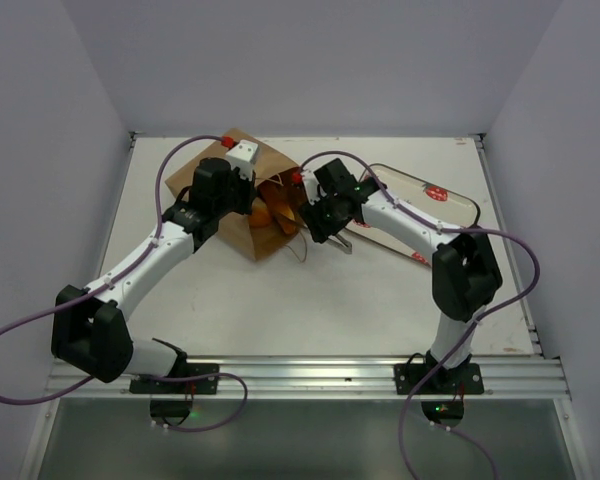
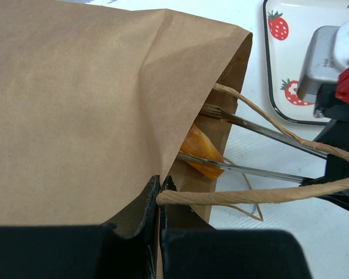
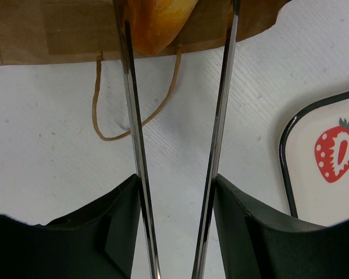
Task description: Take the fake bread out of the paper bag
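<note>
My left arm reaches forward, its gripper (image 2: 160, 196) pinched tight on the mouth rim of the paper bag (image 2: 75, 104), at a handle (image 2: 250, 195). My right arm bends in from the right, its gripper (image 3: 177, 192) squeezing metal tongs (image 3: 132, 116). Their tips run off the right wrist view; I cannot tell whether they grip. The bag lies on its side on the table (image 1: 330, 300), with the fake bread (image 2: 200, 152) in its mouth between the tongs.

White table (image 1: 310, 300) between plain pale walls (image 1: 310, 60), aluminium rail (image 1: 310, 375) along near edge
</note>
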